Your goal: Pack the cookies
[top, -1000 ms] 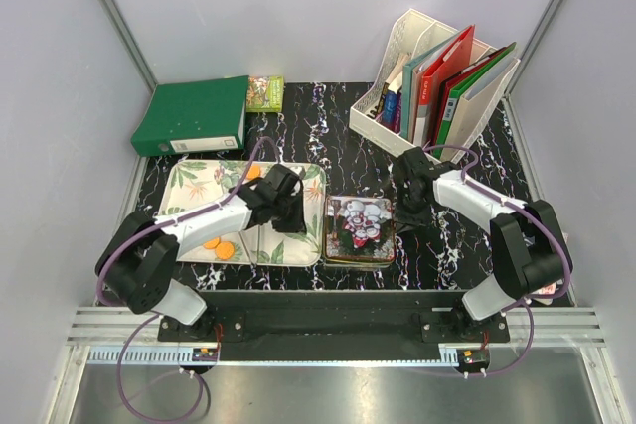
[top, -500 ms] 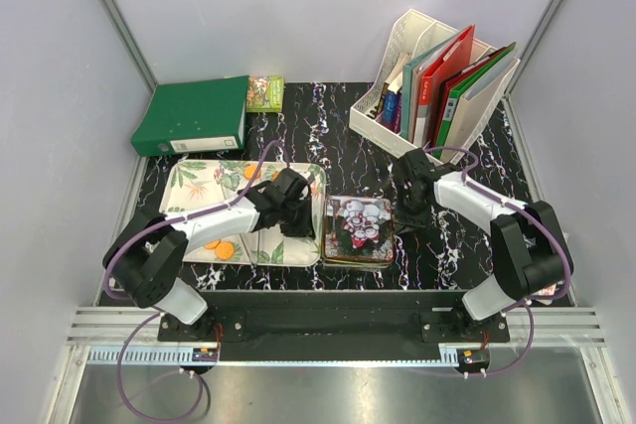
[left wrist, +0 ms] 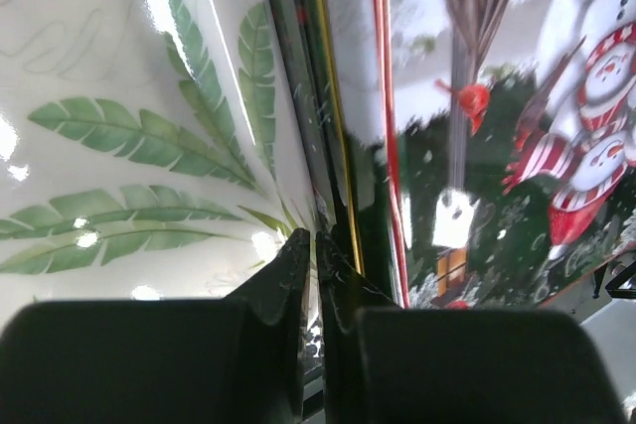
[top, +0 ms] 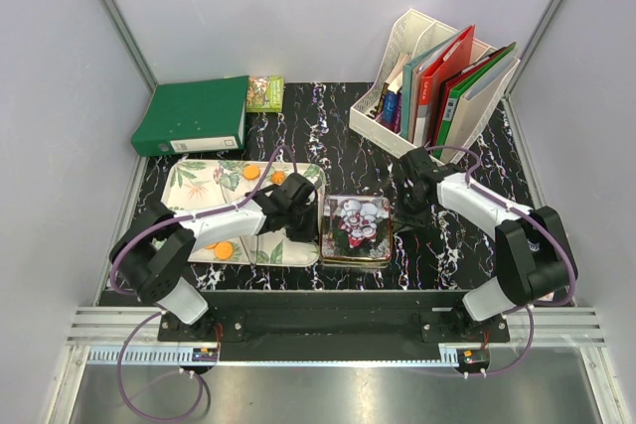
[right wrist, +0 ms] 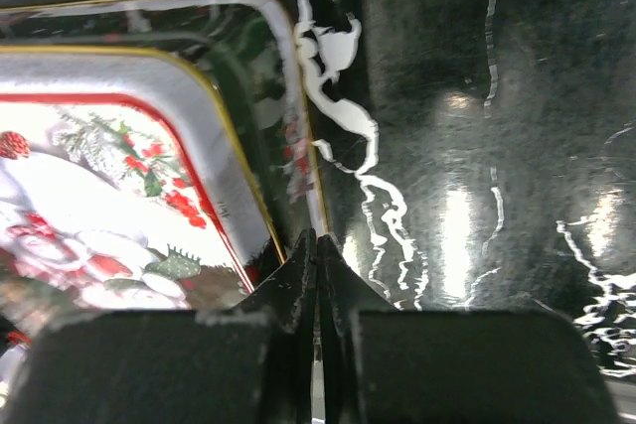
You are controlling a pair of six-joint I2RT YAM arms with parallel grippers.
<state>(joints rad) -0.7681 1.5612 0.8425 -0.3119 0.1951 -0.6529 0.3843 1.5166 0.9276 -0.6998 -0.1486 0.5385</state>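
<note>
Orange cookies lie on the leaf-patterned tray (top: 199, 186): two near its far edge (top: 252, 173) and two at its front left (top: 225, 250). No black cookies show. A Christmas tin (top: 360, 228) with a snowman lid stands right of the tray. My left gripper (top: 305, 226) is shut and empty, low at the tray's right rim beside the tin; in the left wrist view (left wrist: 314, 242) its tips sit between tray (left wrist: 149, 146) and tin (left wrist: 477, 96). My right gripper (top: 409, 213) is shut and empty at the tin's right edge, which the right wrist view (right wrist: 318, 242) shows beside the lid (right wrist: 99, 196).
A green binder (top: 192, 116) and a small green box (top: 264, 92) lie at the back left. A white file rack (top: 437, 81) with folders stands at the back right. The table is black marble-patterned (top: 467, 171).
My left gripper has moved right and nearer across the tray to its right rim beside the tin. The right arm has hardly moved.
</note>
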